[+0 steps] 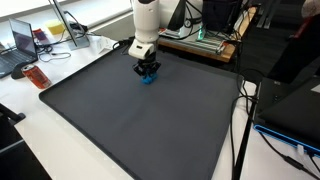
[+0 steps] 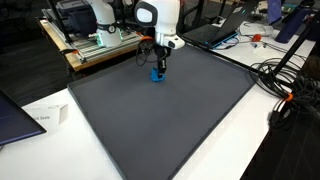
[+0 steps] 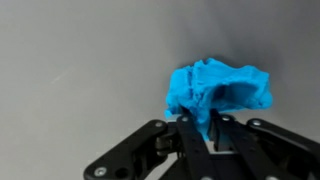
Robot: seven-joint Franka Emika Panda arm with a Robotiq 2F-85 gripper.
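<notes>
A crumpled bright blue cloth-like object (image 3: 220, 90) lies on the dark grey mat (image 1: 130, 110). It also shows in both exterior views (image 1: 148, 78) (image 2: 157, 75), near the mat's far edge. My gripper (image 3: 200, 125) is lowered onto it, and its black fingers are closed together on the object's lower edge. In both exterior views the gripper (image 1: 147, 68) (image 2: 159, 65) stands right over the blue object, with the white arm rising above it. The part of the object between the fingers is visible.
The mat (image 2: 160, 110) covers most of a white table. A laptop (image 1: 20, 45) and an orange object (image 1: 37, 76) lie beside it. Cables (image 2: 285, 85) run along one side. A wooden stand with equipment (image 1: 205, 45) stands behind the arm.
</notes>
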